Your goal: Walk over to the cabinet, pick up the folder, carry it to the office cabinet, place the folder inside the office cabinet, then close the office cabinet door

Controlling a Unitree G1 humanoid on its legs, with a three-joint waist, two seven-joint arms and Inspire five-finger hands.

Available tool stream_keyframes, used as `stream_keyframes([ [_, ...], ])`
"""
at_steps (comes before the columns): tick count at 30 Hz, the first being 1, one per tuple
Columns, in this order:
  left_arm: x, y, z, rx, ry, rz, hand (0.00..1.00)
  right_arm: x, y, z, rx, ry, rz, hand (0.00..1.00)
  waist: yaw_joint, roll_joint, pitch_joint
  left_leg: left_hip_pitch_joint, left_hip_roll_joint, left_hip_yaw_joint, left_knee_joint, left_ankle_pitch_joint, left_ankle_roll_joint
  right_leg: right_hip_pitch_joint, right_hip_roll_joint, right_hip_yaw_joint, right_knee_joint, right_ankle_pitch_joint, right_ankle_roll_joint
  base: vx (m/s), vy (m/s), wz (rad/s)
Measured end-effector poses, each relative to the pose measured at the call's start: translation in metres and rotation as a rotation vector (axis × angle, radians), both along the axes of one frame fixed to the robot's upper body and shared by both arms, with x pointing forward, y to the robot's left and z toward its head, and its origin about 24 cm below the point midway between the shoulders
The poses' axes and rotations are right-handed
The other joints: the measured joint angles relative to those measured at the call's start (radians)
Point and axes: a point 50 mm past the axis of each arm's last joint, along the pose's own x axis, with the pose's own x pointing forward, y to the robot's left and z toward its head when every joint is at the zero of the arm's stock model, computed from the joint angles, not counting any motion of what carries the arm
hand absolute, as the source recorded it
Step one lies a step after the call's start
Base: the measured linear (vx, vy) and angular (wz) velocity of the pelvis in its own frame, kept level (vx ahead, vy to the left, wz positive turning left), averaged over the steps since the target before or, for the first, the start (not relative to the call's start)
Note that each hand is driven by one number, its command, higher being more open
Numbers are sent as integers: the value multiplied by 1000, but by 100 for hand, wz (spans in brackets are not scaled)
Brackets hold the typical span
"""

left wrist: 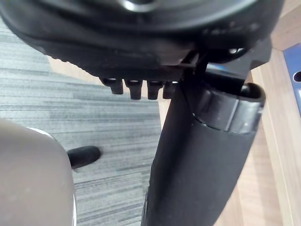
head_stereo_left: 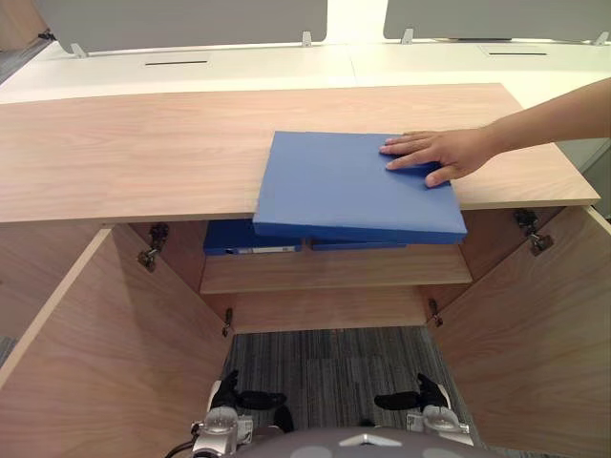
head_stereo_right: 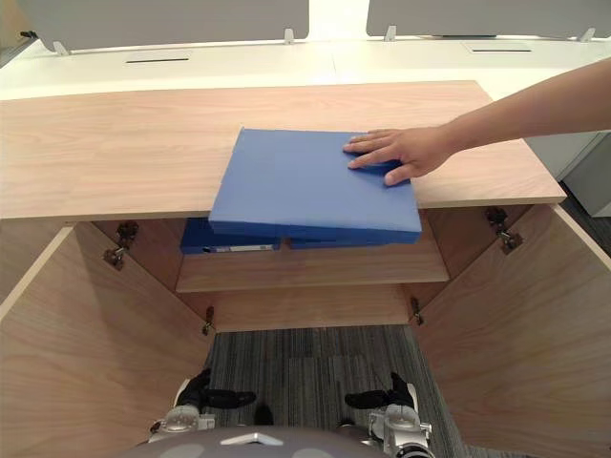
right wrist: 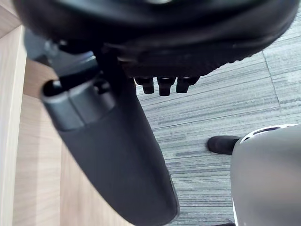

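A flat blue folder [head_stereo_left: 353,186] lies on the wooden cabinet top [head_stereo_left: 124,153], its near edge hanging over the front. A person's hand [head_stereo_left: 434,155] rests flat on the folder's far right corner. The cabinet below stands with both doors swung wide. My left hand [head_stereo_left: 234,396] and right hand [head_stereo_left: 420,394] hang low over the carpet, well below the folder and apart from it. Each holds nothing. In the wrist views the left hand's fingers [left wrist: 136,87] and the right hand's fingers [right wrist: 162,84] look relaxed.
Blue binders [head_stereo_left: 239,239] lie on the inner shelf [head_stereo_left: 334,269]. The left door [head_stereo_left: 86,353] and right door [head_stereo_left: 535,334] flank me closely. White desks [head_stereo_left: 286,67] with grey dividers stand behind the cabinet. Grey striped carpet [head_stereo_left: 325,367] lies underfoot.
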Motion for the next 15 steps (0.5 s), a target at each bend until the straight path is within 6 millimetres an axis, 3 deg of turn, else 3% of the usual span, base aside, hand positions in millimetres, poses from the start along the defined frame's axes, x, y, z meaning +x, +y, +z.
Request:
stream_keyframes([
  [6, 13, 2, 8, 25, -78, 23, 100, -1, 0, 0, -13, 4, -4, 100, -1, -1, 2, 13, -1, -11, 0, 0, 0, 15, -2, -11, 5, -8, -2, -43, -5, 6],
  [9, 29, 6, 28, 47, -223, 47, 100, -1, -1, 0, -16, 2, -3, 100, 2, -1, 2, 9, -1, -20, 0, -1, 1, 14, -3, -21, 9, -18, -7, -27, -11, 10],
  [13, 38, 12, 101, 0, -654, 109, 100, -7, -7, 0, -35, 8, -12, 100, 23, -5, 3, -17, -9, -51, 2, -1, 2, 2, -9, -50, 16, -28, 0, 43, -30, 22],
  [15, 41, 11, 120, 0, -747, 108, 100, -10, -10, 0, -35, 15, -9, 100, 37, 4, 5, -18, -12, -61, 6, -2, 2, 10, -10, -57, 13, -28, 0, 59, -21, 19],
])
